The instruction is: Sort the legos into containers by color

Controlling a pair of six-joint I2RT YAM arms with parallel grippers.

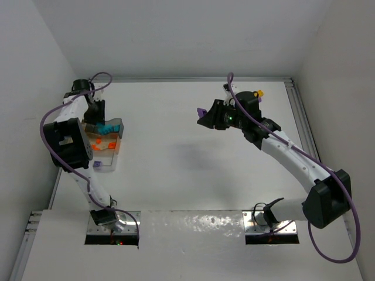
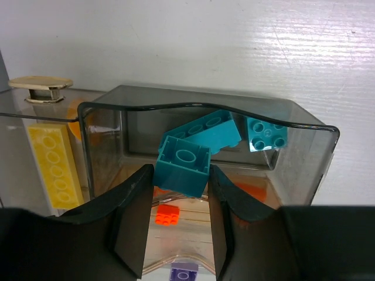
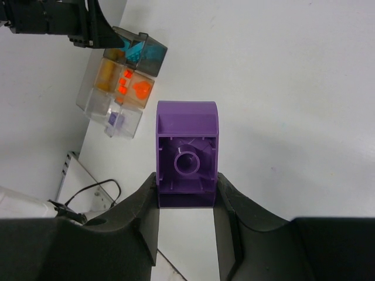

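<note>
Left claw [image 2: 180, 175]: closed on teal brick [image 2: 184, 167], hollow underside to camera, over the tray's [image 2: 304, 158] teal compartment [image 2: 263, 134].
Right claw [image 3: 187, 181]: gripped purple brick [image 3: 187, 126], long axis up-frame, arched end away.
Relation: purple compartment [image 3: 117, 120] lay upper left of right claw, well apart across the table [image 3: 281, 88].
Nearer arm: left, judged.

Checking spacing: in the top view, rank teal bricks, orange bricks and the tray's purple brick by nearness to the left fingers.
1. Teal bricks, at the left fingers, far end of the tray.
2. Orange bricks, middle compartment.
3. Purple brick, near end.
</note>
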